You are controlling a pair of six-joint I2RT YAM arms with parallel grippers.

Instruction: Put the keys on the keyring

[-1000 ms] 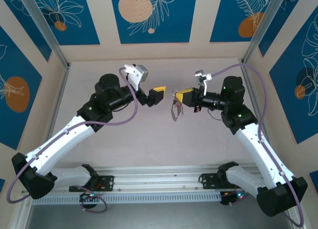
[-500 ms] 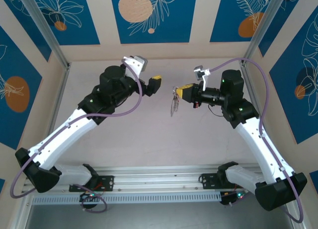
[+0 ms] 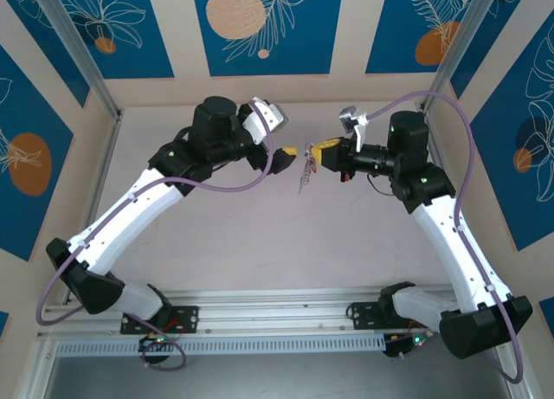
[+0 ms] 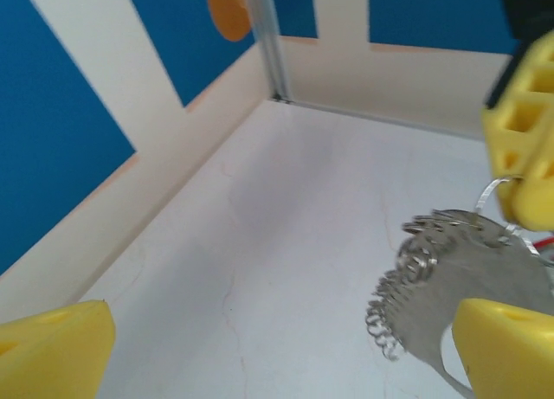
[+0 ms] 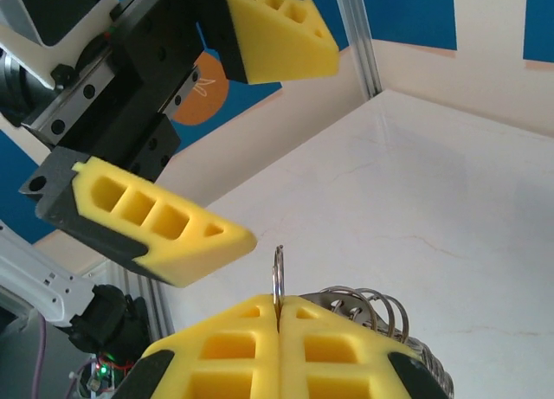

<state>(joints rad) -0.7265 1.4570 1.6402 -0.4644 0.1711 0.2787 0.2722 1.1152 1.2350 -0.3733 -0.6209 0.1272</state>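
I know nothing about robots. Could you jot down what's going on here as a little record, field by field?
Place: a pale table
Keyring: up in the air above the table, a flat grey piece with small silvery loops hanging from it
Right gripper: shut, pinching a thin metal ring of the keyring between its yellow fingers
Left gripper: wide open, holding nothing, close beside the keyring
Left gripper touching keyring: cannot tell
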